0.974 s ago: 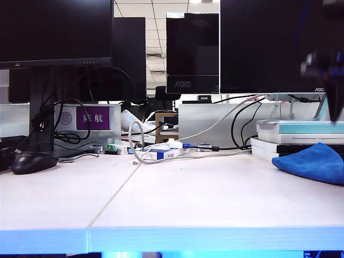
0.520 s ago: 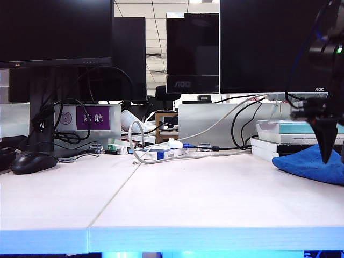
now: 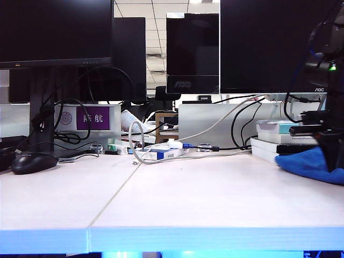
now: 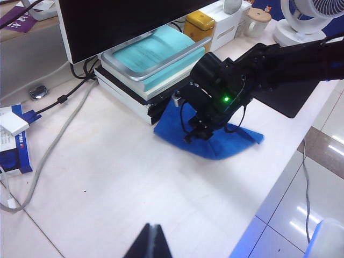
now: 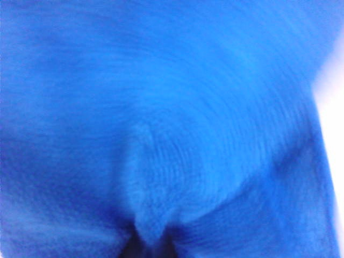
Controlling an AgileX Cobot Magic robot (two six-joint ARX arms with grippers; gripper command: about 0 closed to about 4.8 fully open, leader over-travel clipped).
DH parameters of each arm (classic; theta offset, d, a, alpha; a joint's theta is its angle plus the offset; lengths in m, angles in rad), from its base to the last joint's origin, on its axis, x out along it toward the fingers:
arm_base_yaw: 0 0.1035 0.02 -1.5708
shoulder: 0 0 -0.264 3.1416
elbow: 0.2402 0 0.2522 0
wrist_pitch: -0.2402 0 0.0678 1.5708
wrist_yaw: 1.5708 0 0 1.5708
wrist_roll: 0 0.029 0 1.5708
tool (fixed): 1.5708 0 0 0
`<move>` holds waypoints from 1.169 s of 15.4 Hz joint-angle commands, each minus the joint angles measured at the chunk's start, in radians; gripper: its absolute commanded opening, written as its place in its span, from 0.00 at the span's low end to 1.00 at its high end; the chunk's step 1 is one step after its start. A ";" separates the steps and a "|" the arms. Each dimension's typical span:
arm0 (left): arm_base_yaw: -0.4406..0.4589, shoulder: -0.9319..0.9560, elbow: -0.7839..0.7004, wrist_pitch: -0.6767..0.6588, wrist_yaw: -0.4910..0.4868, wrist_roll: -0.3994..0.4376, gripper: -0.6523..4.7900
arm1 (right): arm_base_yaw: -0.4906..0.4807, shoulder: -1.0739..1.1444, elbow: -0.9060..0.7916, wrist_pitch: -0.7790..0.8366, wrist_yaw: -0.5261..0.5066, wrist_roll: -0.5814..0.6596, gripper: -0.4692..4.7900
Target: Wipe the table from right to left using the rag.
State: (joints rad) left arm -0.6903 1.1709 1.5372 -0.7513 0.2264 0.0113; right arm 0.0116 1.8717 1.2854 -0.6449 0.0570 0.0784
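Note:
The blue rag [image 3: 306, 164] lies on the pale table [image 3: 188, 199] at the far right, in front of a stack of books. My right gripper [image 3: 332, 164] has come down onto it, jaws pointing down. Seen from the left wrist, the black right gripper [image 4: 196, 134] presses into the rag [image 4: 236, 144]. The right wrist view is filled with rag [image 5: 161, 107], and a ridge of cloth is pinched between the dark tips of the right gripper [image 5: 153, 239]. My left gripper [image 4: 152, 232] hovers shut and empty above the bare table [image 4: 107, 166], away from the rag.
A turquoise book [image 3: 279, 128] tops the stack behind the rag. A black mouse [image 3: 32, 161] lies far left. Cables and a small white-and-blue box [image 3: 161, 153] sit mid-back under the monitors [image 3: 258, 48]. The table's front edge [image 3: 188, 239] runs close below.
My right arm dropped from above the rag onto it, and its jaws closed on the cloth, bunching it up. The left arm stayed still.

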 commanded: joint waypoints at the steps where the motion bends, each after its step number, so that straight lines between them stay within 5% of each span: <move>1: -0.001 -0.001 0.008 0.012 0.006 0.008 0.11 | -0.003 0.008 -0.007 -0.130 0.019 -0.001 0.08; 9: -0.001 -0.001 0.008 0.012 0.006 0.008 0.11 | 0.014 0.006 -0.008 -0.395 0.019 -0.032 0.08; 18: -0.001 -0.001 0.008 -0.003 0.006 0.008 0.11 | 0.170 0.006 -0.008 -0.420 -0.039 -0.034 0.08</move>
State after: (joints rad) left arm -0.6903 1.1725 1.5372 -0.7525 0.2272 0.0113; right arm 0.1707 1.8618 1.2911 -1.0737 0.0822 0.0467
